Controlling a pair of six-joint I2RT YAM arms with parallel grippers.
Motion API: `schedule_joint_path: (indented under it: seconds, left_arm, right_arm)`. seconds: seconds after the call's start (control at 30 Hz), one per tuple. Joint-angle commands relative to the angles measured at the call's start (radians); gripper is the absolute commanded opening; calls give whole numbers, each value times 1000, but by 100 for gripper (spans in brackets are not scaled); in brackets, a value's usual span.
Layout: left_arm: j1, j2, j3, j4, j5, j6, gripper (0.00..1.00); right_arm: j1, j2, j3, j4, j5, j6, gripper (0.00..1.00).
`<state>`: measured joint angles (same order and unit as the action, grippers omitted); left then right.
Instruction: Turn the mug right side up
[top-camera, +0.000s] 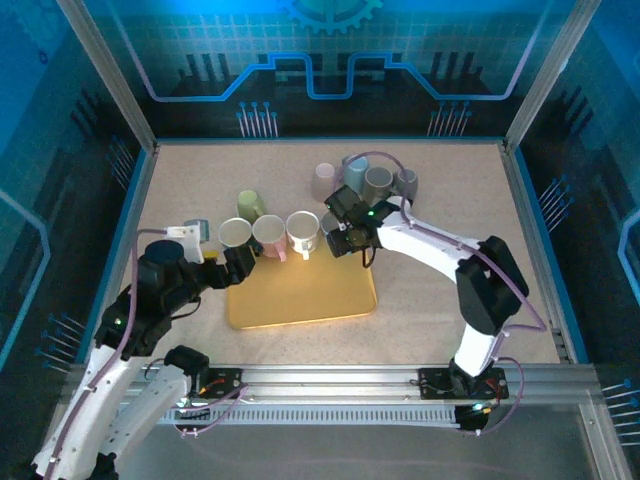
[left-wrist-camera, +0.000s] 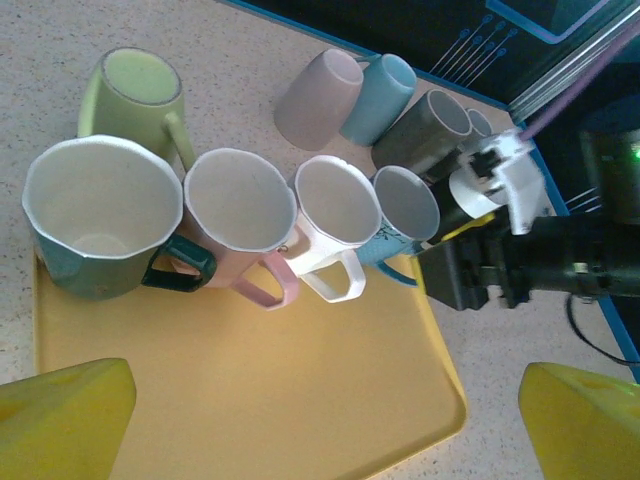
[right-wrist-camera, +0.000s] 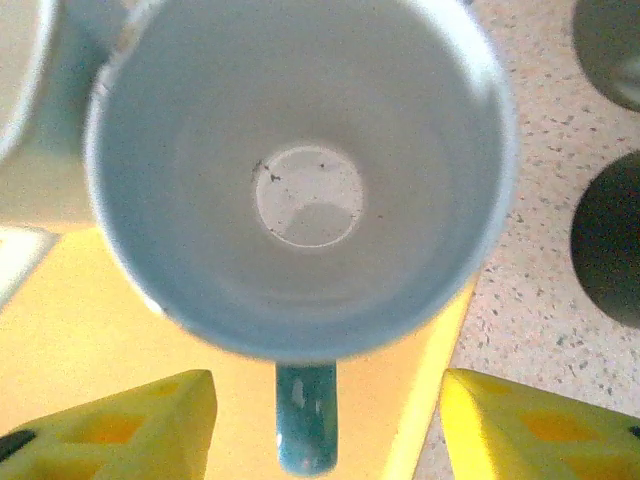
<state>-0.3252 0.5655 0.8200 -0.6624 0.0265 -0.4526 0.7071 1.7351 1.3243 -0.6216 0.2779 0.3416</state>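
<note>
Right between the spread yellow fingers of the right gripper (right-wrist-camera: 325, 420) sits the teal handle of the light blue mug (right-wrist-camera: 300, 170). It's mouth-up, just below those fingers, at a corner of the yellow tray (left-wrist-camera: 250, 370), and neither finger touches it. The left gripper (left-wrist-camera: 320, 415) hangs over the tray with the row of other upright mugs (left-wrist-camera: 235, 200) just beyond its fingertips, fingers wide apart and holding nothing.

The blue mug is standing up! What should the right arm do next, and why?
Probably lift the right gripper straight up and away. The blue mug stands upright at the yellow tray's edge, and the open fingers sit either side of its handle without touching it.
</note>
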Motion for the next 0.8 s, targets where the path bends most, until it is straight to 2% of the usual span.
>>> schedule_joint_path:
  seconds: [0.0, 0.3, 0.5, 0.57, 0.77]
  left_arm:
    - [6, 16, -5, -11, -26, 11, 99]
    - [5, 172, 66, -60, -73, -25, 99]
    - [5, 437, 210, -101, -155, -24, 99]
    - [5, 531, 276, -131, -225, -31, 99]
    - [26, 812, 512, -164, -337, -2, 99]
  right_arm:
    - [9, -105, -39, 24, -19, -2, 70]
    - [38, -308, -138, 30, -42, -18, 72]
    - [112, -378, -171, 45, 7, -58, 72]
    - [129, -388, -174, 40, 35, -83, 72]
    - [132, -455, -246, 115, -26, -64, 71]
